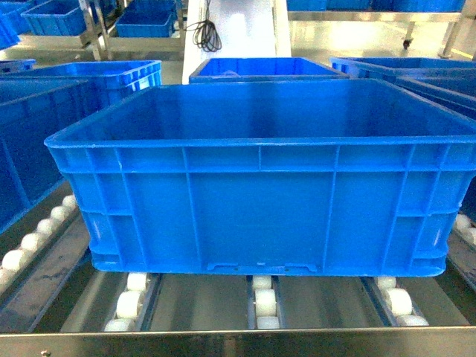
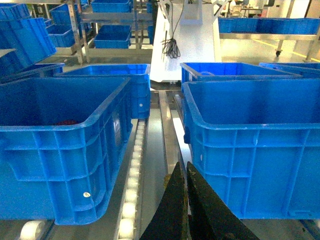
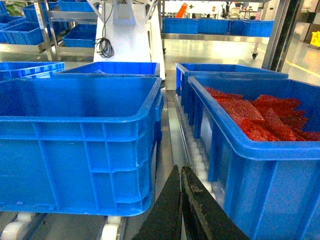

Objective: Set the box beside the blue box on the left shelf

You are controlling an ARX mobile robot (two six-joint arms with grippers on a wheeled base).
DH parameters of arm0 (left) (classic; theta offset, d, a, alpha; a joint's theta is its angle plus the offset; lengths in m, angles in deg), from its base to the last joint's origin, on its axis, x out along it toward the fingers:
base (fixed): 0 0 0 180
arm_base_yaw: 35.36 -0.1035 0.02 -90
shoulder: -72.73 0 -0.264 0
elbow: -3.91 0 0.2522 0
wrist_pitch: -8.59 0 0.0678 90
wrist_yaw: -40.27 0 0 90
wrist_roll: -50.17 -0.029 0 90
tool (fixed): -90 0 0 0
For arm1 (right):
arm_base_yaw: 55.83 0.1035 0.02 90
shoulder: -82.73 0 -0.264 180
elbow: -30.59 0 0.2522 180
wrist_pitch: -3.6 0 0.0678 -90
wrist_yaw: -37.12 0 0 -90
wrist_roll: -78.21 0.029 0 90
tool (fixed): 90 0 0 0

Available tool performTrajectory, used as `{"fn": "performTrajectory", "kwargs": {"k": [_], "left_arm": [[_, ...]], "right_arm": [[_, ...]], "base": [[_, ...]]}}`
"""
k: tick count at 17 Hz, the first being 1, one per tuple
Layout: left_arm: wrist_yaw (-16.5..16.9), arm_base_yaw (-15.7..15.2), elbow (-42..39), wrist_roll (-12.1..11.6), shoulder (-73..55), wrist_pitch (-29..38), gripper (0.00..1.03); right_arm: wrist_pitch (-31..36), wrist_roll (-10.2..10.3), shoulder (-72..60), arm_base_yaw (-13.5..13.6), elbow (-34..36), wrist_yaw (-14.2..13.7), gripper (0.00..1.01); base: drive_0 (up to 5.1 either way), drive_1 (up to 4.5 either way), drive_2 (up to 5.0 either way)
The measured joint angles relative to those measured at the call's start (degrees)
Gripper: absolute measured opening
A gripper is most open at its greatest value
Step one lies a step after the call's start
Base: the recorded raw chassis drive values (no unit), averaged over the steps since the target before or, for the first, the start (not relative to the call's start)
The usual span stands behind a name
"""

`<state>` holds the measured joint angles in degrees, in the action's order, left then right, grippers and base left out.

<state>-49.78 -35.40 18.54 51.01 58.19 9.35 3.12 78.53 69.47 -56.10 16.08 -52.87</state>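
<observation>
Box [image 1: 260, 186] sits upright on the left shelf [image 1: 223, 301], resting on white roller tracks [image 1: 265, 301], interior appears empty. Neighbouring blue crate [image 1: 37, 141] stands just beside it on the left, a narrow gap between them. Another crate [image 3: 260, 165] on the right holds red packets [image 3: 260, 117]. More blue crates behind. Left gripper [image 2: 186, 200] low in the gap between box and left crate, fingers pressed together, grasping nothing. Right gripper [image 3: 181, 200] likewise clenched and empty, low between box and the red-filled crate.
</observation>
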Motion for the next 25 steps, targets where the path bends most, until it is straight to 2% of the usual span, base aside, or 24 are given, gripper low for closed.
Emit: {"fn": "performTrajectory", "kwargs": {"k": [10, 11, 12, 13, 14, 17, 18, 20, 23, 24, 25], "left_arm": [[0.0, 0.0, 0.0, 0.0, 3.7, -3.7, 0.02], [0.0, 0.0, 0.0, 0.0, 4.7, -4.6, 0.02], [-0.1, 0.0, 0.0, 0.0, 8.2, -9.6, 0.02], [0.1, 0.0, 0.0, 0.0, 12.9, -15.3, 0.02], [0.0, 0.1, 0.1, 0.0, 13.9, -13.6, 0.02], [0.0, 0.0, 0.0, -0.1, 13.9, -14.7, 0.02], [0.1, 0.0, 0.0, -0.1, 13.9, -14.9, 0.09], [0.0, 0.0, 0.0, -0.1, 13.9, -14.9, 0.36], [0.0, 0.0, 0.0, -0.1, 13.9, -14.9, 0.65], [0.0, 0.0, 0.0, -0.1, 13.9, -14.9, 0.80], [0.0, 0.0, 0.0, -0.1, 13.9, -14.9, 0.99]], "right_arm": [[-3.4, 0.0, 3.4, 0.0, 0.0, 0.0, 0.02], [-10.7, 0.0, 8.0, 0.0, 0.0, 0.0, 0.02], [-13.7, 0.0, 12.5, 0.0, 0.0, 0.0, 0.02], [-12.5, 0.0, 13.0, 0.0, -0.2, -0.1, 0.02], [-14.1, 0.0, 13.0, 0.0, 0.0, 0.1, 0.02], [-13.7, 0.0, 13.0, 0.0, 0.0, 0.0, 0.02], [-13.6, -0.1, 13.0, 0.0, 0.0, 0.0, 0.12], [-13.6, -0.1, 13.0, 0.0, 0.0, 0.0, 0.39], [-13.6, -0.1, 13.0, 0.0, 0.0, 0.0, 0.68], [-13.6, -0.1, 13.0, 0.0, 0.0, 0.0, 0.83], [-13.6, 0.0, 13.0, 0.0, 0.0, 0.0, 1.00]], "base": [[0.0, 0.00, 0.0], [0.0, 0.00, 0.0], [0.0, 0.00, 0.0], [0.0, 0.00, 0.0], [0.0, 0.00, 0.0], [0.0, 0.00, 0.0], [0.0, 0.00, 0.0], [0.0, 0.00, 0.0], [0.0, 0.00, 0.0], [0.0, 0.00, 0.0], [0.0, 0.00, 0.0]]}}
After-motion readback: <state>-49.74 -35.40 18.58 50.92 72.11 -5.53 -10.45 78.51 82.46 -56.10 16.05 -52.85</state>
